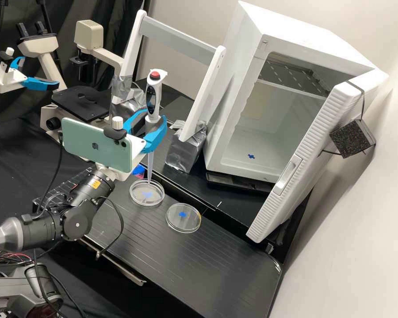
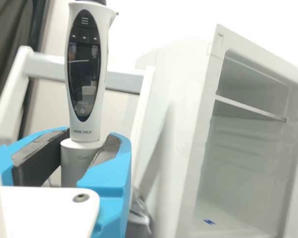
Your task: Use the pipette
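The fridge [image 1: 236, 66] is a boxy white shell with smooth walls; its thick door [image 1: 311, 128], ribbed along the edge, hangs open. The black bench [image 1: 208, 269], scored with fine parallel lines, spreads in front of the fridge. Beside the fridge, on the side away from the door, stands a frame [image 1: 181, 40] of flat white bars with a grey crosspiece, its feet wrapped in crinkled silver sheeting. Beyond the frame, well apart from the fridge, is a cream microscope [image 1: 89, 35] with a matt black stage.

The dark grey arm [image 1: 44, 229] comes in from the side of the bench away from the fridge, its forearm low and its wrist angled up towards the frame. A glossy mint phone [image 1: 90, 143] sits on the wrist. The gripper [image 1: 154, 121] is clamped around the lower body of the pipette [image 1: 153, 98], its curved blue fingers bearing dark, rough-edged pads [image 2: 39, 153].

The pipette, smooth white plastic with a black oval panel and a red button, is nearly upright in front of the frame. Its clear tapered tip [image 1: 150, 168] ends at the clear round dish [image 1: 147, 193] farther from the fridge; whether they touch cannot be told. Another round dish [image 1: 183, 217] lies nearer the fridge, a blue cross mark [image 1: 182, 214] showing in it.
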